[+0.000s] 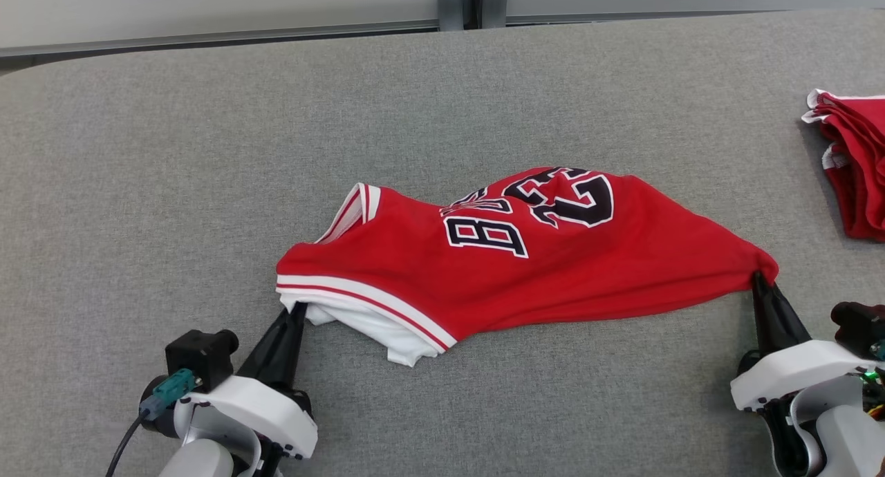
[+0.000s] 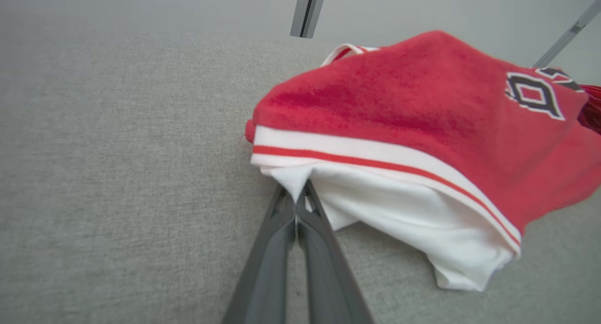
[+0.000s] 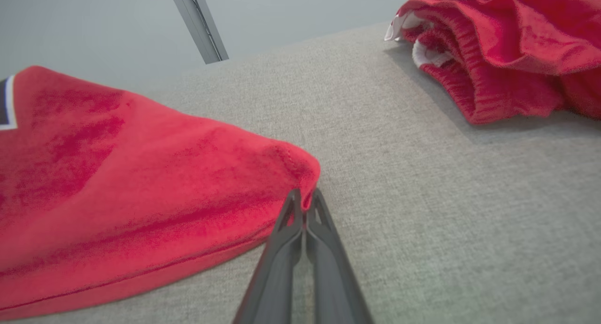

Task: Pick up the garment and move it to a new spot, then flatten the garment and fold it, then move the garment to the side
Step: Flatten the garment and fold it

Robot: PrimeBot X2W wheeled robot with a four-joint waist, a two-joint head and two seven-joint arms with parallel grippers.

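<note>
Nearest the front edge of the table, on its left, the left gripper is pinched tight on the white lower corner of the garment. Over toward the table's right, the right gripper is clamped on a red corner, fingers together with cloth between them. Just beyond both, mid-table, the garment lies humped and bunched: a red jersey, lettering rumpled, white fabric spilling from under the striped hem. Both grabs look set, so I'd call this the very start. The lift, the carry to a new spot, the flattening, the folding and the move aside are all ahead. Farther back, at the table's right edge, sits a pile of red clothes.
</note>
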